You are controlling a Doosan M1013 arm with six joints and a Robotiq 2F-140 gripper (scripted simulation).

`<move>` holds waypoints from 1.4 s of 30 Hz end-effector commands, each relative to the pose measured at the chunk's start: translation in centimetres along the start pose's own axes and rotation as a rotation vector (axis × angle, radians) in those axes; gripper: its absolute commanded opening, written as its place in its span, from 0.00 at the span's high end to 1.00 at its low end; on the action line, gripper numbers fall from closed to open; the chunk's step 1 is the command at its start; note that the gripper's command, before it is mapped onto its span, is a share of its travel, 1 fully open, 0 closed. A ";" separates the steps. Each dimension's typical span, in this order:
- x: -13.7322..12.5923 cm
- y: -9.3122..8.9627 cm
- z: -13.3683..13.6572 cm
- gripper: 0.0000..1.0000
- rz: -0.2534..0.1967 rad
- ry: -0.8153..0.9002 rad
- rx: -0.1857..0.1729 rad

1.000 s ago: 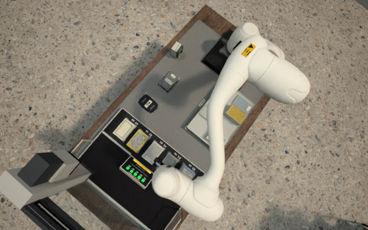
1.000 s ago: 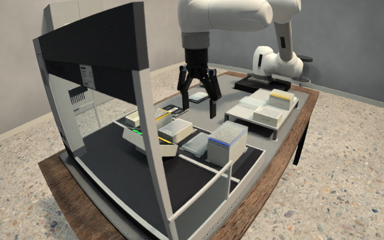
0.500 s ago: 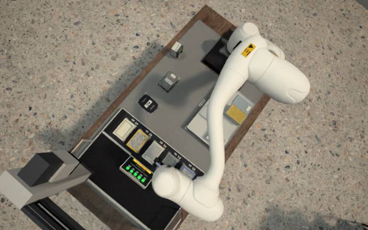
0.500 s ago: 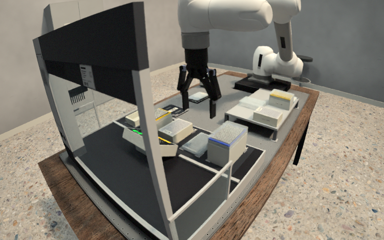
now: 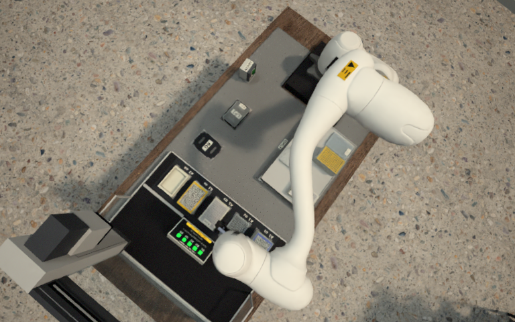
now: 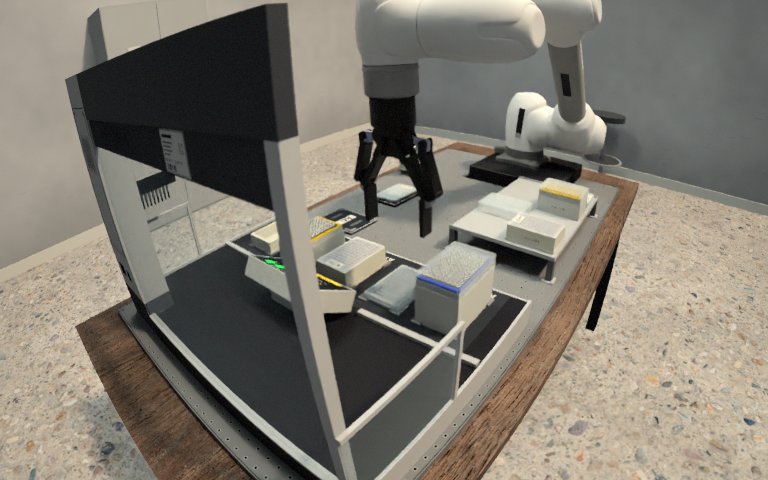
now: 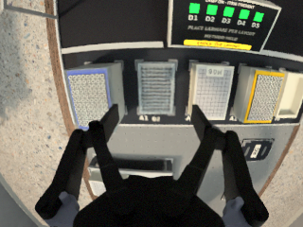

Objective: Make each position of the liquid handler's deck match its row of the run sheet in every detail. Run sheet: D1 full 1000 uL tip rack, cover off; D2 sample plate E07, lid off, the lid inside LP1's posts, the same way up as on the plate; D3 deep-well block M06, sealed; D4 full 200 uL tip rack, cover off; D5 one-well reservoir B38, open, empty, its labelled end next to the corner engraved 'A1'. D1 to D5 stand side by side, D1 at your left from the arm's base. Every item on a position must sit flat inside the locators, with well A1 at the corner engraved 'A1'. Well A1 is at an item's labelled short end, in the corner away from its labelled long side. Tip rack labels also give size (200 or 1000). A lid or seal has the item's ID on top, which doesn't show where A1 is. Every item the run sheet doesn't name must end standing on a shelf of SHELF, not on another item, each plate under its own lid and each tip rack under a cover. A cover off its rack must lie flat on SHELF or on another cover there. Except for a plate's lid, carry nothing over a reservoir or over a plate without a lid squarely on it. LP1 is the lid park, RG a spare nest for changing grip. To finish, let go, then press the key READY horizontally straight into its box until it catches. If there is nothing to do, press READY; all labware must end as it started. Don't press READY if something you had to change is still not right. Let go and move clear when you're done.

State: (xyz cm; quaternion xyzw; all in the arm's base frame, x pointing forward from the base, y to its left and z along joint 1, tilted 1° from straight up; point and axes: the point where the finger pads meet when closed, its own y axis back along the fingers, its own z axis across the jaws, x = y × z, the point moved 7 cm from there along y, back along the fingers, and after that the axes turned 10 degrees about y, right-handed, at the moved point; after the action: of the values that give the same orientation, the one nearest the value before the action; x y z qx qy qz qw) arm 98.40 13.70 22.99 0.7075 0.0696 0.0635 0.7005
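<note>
My gripper (image 6: 397, 221) (image 7: 154, 112) is open and empty. It hangs above the near edge of the deck, over the middle positions. Five items stand in a row on the deck. A blue-rimmed tip rack (image 5: 263, 239) (image 6: 453, 283) (image 7: 91, 95) is uncovered. Beside it lies a flat plate (image 5: 238, 223) (image 6: 391, 288) (image 7: 155, 87). Then come a pale deep-well block (image 5: 214, 213) (image 6: 351, 260) (image 7: 212, 90), a yellow-rimmed tip rack (image 5: 192, 196) (image 6: 323, 229) (image 7: 264, 96) and a cream reservoir (image 5: 174, 181) (image 6: 265, 236) (image 7: 292, 95). A lid (image 5: 236, 113) (image 6: 397, 193) lies in the lid park.
The RG nest (image 5: 205, 142) (image 6: 350, 221) (image 7: 256, 149) is bare. The READY key box (image 5: 247, 69) stands at the far table edge. The shelf (image 5: 277, 176) (image 6: 481, 226) carries a yellow-topped rack (image 5: 330, 159) (image 6: 561, 202), a block (image 6: 535, 232) and a clear cover (image 6: 498, 203). The handler's frame post (image 6: 300, 283) and status panel (image 5: 190, 235) (image 7: 222, 19) stand close.
</note>
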 end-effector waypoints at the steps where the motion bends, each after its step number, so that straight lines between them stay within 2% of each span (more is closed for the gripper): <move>1: 0.0 0.2 0.0 0.21 0.002 0.000 0.000; 7: 0.4 0.2 -2.5 0.21 0.002 0.000 0.000; 9: 0.4 0.2 -2.5 0.21 0.002 0.000 0.000; 24: 1.7 0.2 -9.8 0.21 0.002 0.000 0.001; 26: 1.7 0.2 -9.8 0.21 0.002 0.000 0.001; 31: 2.2 0.2 -12.2 0.21 0.002 0.000 0.001; 42: 2.2 0.2 -12.2 0.21 0.002 0.000 0.001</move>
State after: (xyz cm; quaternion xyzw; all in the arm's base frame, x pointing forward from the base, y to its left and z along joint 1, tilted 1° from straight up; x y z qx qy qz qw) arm 98.23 26.10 23.11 0.7074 0.0696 0.0635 0.7005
